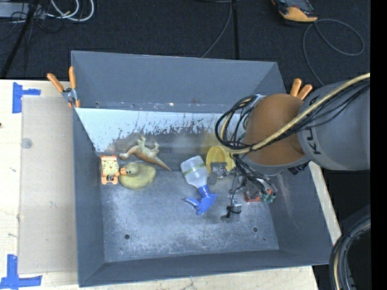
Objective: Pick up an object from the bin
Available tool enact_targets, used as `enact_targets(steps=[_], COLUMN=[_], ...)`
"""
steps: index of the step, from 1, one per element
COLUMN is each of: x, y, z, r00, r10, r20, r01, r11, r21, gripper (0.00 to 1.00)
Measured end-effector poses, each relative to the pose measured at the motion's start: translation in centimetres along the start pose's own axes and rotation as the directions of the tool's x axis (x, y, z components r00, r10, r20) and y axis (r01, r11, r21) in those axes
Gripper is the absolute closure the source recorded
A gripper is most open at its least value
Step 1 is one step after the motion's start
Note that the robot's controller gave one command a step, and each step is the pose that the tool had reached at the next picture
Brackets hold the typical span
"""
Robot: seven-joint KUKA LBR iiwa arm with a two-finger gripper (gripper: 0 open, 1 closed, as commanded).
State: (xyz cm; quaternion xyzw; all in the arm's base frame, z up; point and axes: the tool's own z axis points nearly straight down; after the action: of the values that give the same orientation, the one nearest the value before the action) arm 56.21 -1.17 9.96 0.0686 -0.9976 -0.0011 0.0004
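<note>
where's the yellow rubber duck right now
In the camera view the yellow rubber duck lies at the left of the bin, beside a small orange block and just below a tan toy dinosaur.

Fat, rounded grey arm link [341, 122] with dark lettering near the wrist end, partly hidden. The wrist carries a smooth orange-brown dome cover [272, 132]; black cables [233, 122] loop over it and one pale yellow hose [320, 104] runs along the link. Below that, the gripper [232, 208] is a small bare-metal assembly with red and green wiring bits beside it.
</note>
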Motion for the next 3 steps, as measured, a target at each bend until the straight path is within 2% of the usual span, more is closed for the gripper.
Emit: enact_targets(steps=[1,2,3], x=[-0.5,-2.1,-2.9], y=[-0.1,-0.6,-0.4], z=[-0.6,1.2,2.9], r00=[0.975,0.945,0.944], r10=[-0.221,-0.327,-0.331], r20=[-0.002,0.001,0.0], r01=[0.221,0.327,0.331], r11=[0.975,0.945,0.944], r21=[0.001,0.0,0.0], gripper=[0.0,0.0,1.0])
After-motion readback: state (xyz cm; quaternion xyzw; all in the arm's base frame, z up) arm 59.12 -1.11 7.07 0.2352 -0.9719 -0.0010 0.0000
